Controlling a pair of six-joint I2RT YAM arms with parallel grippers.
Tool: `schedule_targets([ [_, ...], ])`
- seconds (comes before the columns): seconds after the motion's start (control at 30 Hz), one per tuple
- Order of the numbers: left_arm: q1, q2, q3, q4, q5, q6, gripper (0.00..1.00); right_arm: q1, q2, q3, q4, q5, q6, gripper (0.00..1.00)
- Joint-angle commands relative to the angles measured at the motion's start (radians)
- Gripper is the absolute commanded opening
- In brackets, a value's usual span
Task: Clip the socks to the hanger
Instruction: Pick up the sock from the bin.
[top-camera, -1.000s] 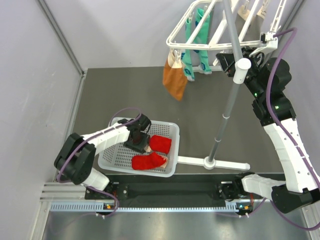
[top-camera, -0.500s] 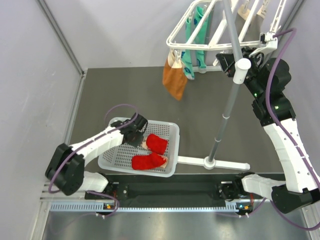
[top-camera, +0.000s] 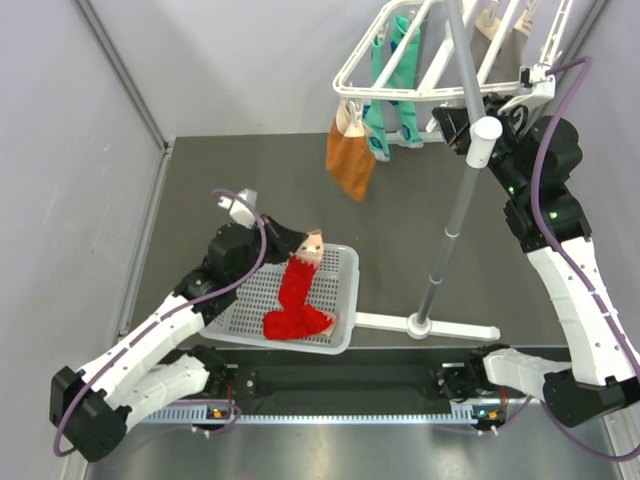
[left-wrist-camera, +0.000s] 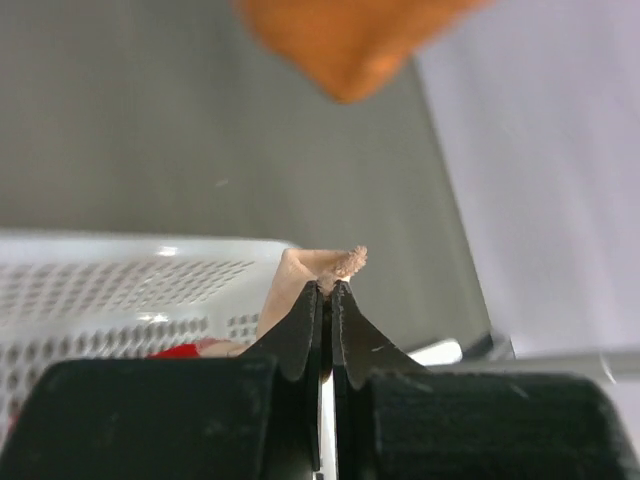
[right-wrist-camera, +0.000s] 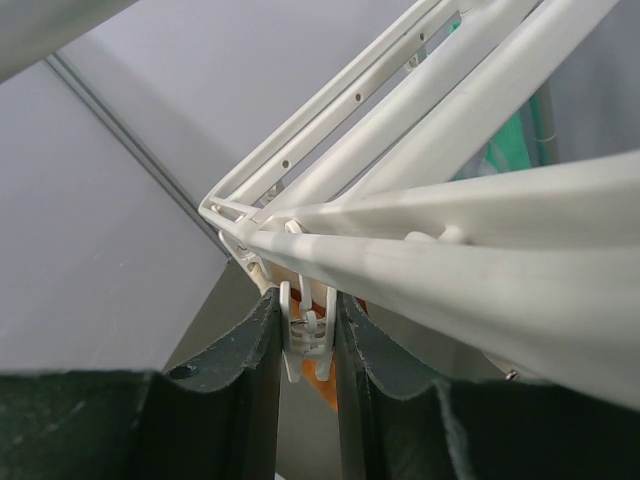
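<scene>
Surface (top-camera: 400, 230): dark grey; basket (top-camera: 352, 295) near left, hanger (top-camera: 420, 93) far right, raised.
Left claw (left-wrist-camera: 328, 292): pressed together on tan cuff of red sock (top-camera: 296, 285), above basket's far rim.
Red sock: dangling, long axis down into basket; second sock (top-camera: 295, 323) lying inside.
Right claw (right-wrist-camera: 308, 330): closed round clip (right-wrist-camera: 307, 340) at hanger's corner.
Relation: clip up and rightward from left claw, well apart; right claw at hanger, left nearer socks.

Pale lilac-grey walls (top-camera: 230, 60) close in a dark grey worktop (top-camera: 250, 180) on three sides (a metal strip (top-camera: 120, 68) runs down the left corner). Soft, even light; a slotted aluminium rail (top-camera: 330, 413) edges the near side.
</scene>
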Motion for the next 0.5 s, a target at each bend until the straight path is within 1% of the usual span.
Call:
schedule_targets([
  [0.0, -0.003, 0.036, 0.107, 0.238, 0.283, 0.286, 0.00, 0.001, 0.002, -0.019, -0.108, -0.074, -0.010, 0.00],
  [0.07, -0.003, 0.064, 0.171, 0.266, 0.377, 0.334, 0.00, 0.003, 0.000, -0.019, -0.108, -0.081, -0.007, 0.00],
  [0.1, -0.003, 0.107, 0.196, 0.279, 0.426, 0.368, 0.00, 0.001, 0.000, -0.019, -0.107, -0.084, -0.007, 0.00],
  [0.13, -0.002, 0.131, 0.222, 0.289, 0.521, 0.379, 0.00, 0.001, 0.000, -0.019, -0.105, -0.090, -0.003, 0.00],
  [0.17, -0.003, 0.188, 0.283, 0.293, 0.559, 0.394, 0.00, 0.003, 0.000, -0.021, -0.104, -0.095, 0.002, 0.00],
  [0.23, -0.003, 0.240, 0.346, 0.301, 0.664, 0.400, 0.00, 0.001, 0.003, -0.021, -0.099, -0.109, 0.009, 0.00],
  [0.27, -0.005, 0.283, 0.394, 0.327, 0.694, 0.408, 0.00, 0.001, 0.006, -0.021, -0.096, -0.115, 0.017, 0.00],
  [0.37, -0.006, 0.346, 0.449, 0.400, 0.748, 0.422, 0.00, 0.003, 0.006, -0.025, -0.090, -0.132, 0.031, 0.00],
  [0.47, -0.008, 0.412, 0.497, 0.485, 0.765, 0.428, 0.00, 0.003, 0.008, -0.021, -0.098, -0.152, 0.034, 0.00],
])
